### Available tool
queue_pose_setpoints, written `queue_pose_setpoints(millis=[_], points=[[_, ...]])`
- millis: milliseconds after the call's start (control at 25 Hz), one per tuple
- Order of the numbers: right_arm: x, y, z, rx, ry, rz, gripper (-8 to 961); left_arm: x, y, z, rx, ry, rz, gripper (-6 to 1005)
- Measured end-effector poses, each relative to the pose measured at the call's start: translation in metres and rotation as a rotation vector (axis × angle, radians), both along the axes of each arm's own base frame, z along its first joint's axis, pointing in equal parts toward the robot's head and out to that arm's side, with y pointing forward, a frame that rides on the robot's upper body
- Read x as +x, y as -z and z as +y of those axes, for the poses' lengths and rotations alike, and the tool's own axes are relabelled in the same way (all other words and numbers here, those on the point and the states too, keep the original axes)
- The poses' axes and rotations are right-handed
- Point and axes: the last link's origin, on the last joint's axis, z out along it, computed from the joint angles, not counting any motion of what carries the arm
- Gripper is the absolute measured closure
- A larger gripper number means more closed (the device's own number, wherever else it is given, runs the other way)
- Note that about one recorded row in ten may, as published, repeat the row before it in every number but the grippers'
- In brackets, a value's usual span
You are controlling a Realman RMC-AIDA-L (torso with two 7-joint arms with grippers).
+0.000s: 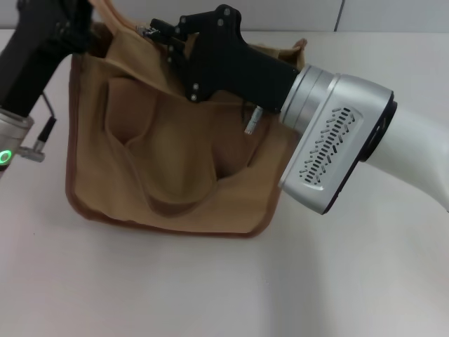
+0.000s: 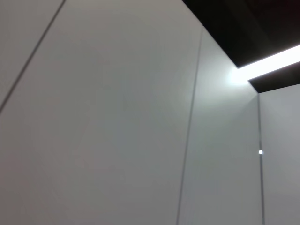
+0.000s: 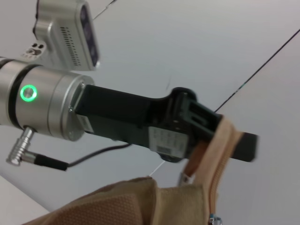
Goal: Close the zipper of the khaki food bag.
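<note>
The khaki food bag [image 1: 175,161] stands on the white bench [image 1: 210,288] at centre left of the head view. At upper left, the left claw [image 3: 220,136] is clenched on the end of the bag's tan zipper band. The right claw [image 1: 151,31] reaches in at the bag's top edge, upper centre; whether it grips anything I cannot tell.

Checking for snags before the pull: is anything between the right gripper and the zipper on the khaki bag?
Nothing visible stands between them. The right gripper is already at the khaki food bag's top edge. The left gripper grips the end of the zipper band beside it. The zipper itself is visible here.
</note>
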Motion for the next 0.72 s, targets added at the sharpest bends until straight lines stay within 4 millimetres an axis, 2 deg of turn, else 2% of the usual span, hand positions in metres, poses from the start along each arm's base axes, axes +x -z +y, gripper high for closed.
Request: queue_pose_setpoints(millis=[160, 200, 320, 520, 600, 720], points=[[0.005, -0.001, 0.0, 0.002, 0.017, 0.004, 948, 0.0, 0.0, 0.0, 0.0, 0.0, 0.0, 974], [0.008, -0.001, -0.001, 0.001, 0.028, 0.006, 948, -0.012, -0.005, -0.002, 0.026, -0.059, 0.002, 974], [0.013, -0.002, -0.002, 0.0, 0.044, 0.008, 947, -0.02, -0.008, 0.0, 0.039, -0.102, 0.003, 974], [0.032, -0.006, -0.01, -0.023, 0.105, 0.052, 947, -0.025, -0.009, 0.003, 0.048, -0.142, 0.009, 974], [0.044, -0.014, -0.015, -0.026, 0.138, 0.106, 947, -0.026, -0.011, 0.004, 0.055, -0.153, 0.013, 974], [0.051, -0.018, -0.017, -0.018, 0.155, 0.129, 947, -0.03, -0.014, 0.005, 0.073, -0.179, 0.006, 974]])
